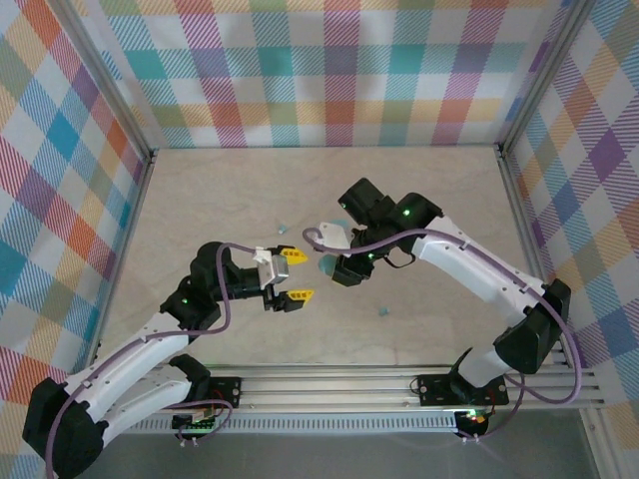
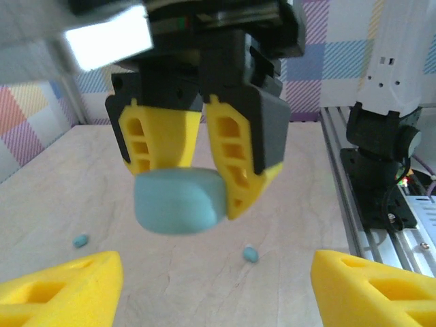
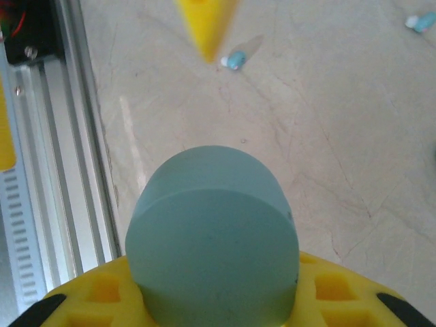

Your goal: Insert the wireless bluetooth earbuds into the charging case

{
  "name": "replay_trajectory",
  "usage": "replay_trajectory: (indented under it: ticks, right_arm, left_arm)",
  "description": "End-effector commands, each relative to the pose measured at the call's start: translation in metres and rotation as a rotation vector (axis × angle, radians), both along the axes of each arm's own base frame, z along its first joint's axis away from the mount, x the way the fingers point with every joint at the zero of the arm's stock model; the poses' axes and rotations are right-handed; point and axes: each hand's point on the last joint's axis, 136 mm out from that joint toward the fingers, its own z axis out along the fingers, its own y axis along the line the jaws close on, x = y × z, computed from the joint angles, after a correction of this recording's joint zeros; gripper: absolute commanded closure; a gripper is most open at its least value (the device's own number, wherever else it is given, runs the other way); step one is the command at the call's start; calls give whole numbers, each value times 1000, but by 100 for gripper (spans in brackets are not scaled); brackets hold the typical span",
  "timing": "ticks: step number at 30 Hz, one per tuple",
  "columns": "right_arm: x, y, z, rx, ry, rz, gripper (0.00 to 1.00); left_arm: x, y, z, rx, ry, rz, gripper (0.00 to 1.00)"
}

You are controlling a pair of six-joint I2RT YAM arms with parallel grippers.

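The left gripper [image 1: 300,275] hung over the table with its two yellow fingers [image 2: 65,289] wide apart. Nothing was between them, so it was open and free. I think it was the one that had to take the case, since the other gripper had its fingers full.

Just past those fingers, down on the table [image 2: 170,293], lay an earbud [image 2: 250,254]. It looked like a tiny blue bean. It sat a little to the right of the middle of the open fingers. A second earbud [image 2: 81,240] lay off to the left, close above the left finger in the left wrist view. Both lay loose on the table, lower than the gripper. But the next move looked like a reach forward more than a reach down. They were too small to tell which way they pointed.

Farther on, facing the left gripper, the right gripper [image 2: 194,184] was squeezed tight on the blue case [image 2: 174,204]. It held the case up in the air, higher than the two earbuds. The case stuck out below its fingertips. I could not tell if the lid was open. Those two earbuds were not in the case yet.
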Motion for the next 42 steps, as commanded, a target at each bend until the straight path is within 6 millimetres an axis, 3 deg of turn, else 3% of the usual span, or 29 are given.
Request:
replay_trajectory:
  ticks: [1, 21, 36, 42]
  right_arm:
    - [-9, -5, 5, -38, -53, 96, 86]
    - [-24, 18, 29, 75, -89, 185, 87]
    - [-27, 17, 25, 56, -82, 201, 87]
    - [-25, 16, 21, 37, -89, 203, 87]
  left_arm:
    - [-7, -6, 4, 4, 9, -81, 28]
    - [3, -23, 10, -53, 52, -113, 31]
    - [4, -26, 11, -51, 64, -130, 45]
    - [2, -26, 12, -54, 64, -141, 43]
